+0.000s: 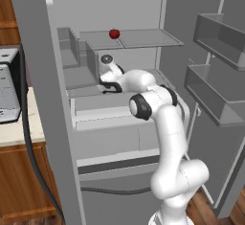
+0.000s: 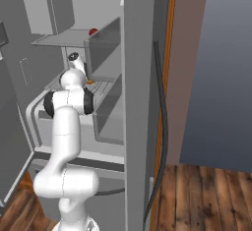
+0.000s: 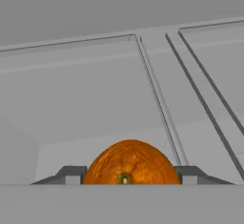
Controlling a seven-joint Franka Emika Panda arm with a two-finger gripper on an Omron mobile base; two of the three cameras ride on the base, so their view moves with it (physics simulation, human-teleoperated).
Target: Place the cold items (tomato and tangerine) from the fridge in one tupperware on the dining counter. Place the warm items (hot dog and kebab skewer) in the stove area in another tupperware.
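Note:
In the hand view, the tangerine, a bright orange ball, sits between my gripper fingertips, which press against both of its sides. In the left base view my arm reaches into the open fridge at the middle shelf, the hand low over that shelf. A sliver of the tangerine shows beside the hand in the right base view. The tomato, a dark red ball, rests on the shelf above, also visible from the right.
Grey door bins hang on the open fridge door to the right of the arm. A silver appliance stands on the pale counter left of the fridge. A long dark handle runs down the fridge's side.

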